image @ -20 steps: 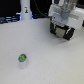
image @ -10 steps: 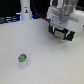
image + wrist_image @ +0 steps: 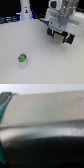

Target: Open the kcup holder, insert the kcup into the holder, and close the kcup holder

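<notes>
The kcup (image 3: 22, 59), a small white pod with a green and blue top, stands alone on the white table (image 3: 45, 60), towards the exterior view's left and front. No kcup holder can be made out. My gripper (image 3: 59, 26) hangs over the bare table, far from the kcup. Its fingers are too blurred to tell open from shut. The wrist view shows only a blurred grey and dark surface (image 3: 45, 129) very close up, with a green patch at one edge.
A tall white bottle-like object (image 3: 25, 9) with a dark mark stands at the back, to the exterior view's left of the arm. Dark background lies behind the table's far edge.
The arm has edged slightly towards the exterior view's left and front, over the bare table. The kcup has not moved.
</notes>
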